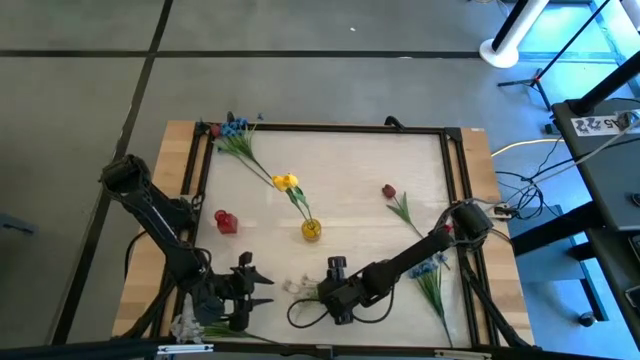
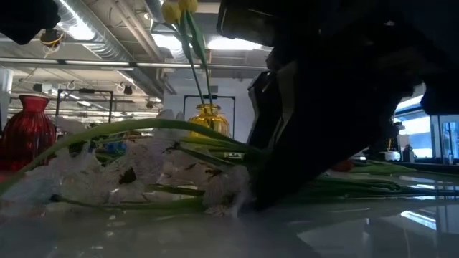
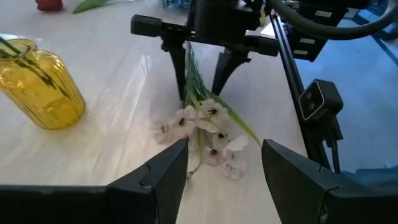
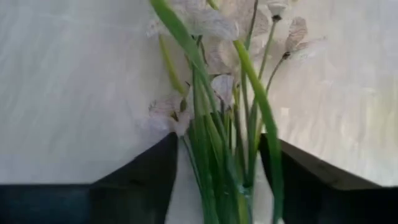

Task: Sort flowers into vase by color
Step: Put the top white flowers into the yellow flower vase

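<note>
White sprig [image 3: 205,127] between right fingers [image 3: 177,65]

I see a pale worktop [image 1: 340,170] framed by black rails, grey floor [image 1: 300,90] around it, and cables [image 1: 515,185] trailing beside it.

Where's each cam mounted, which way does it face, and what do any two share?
High: overhead, straight down on table; both arms show.
Low: table height, level across; white sprig up close, a dark arm behind.
Left wrist: past left gripper at white sprig, yellow vase and right gripper.
Right wrist: past right gripper, astride the sprig's stems.
Shared: the sprig, in all four.
</note>
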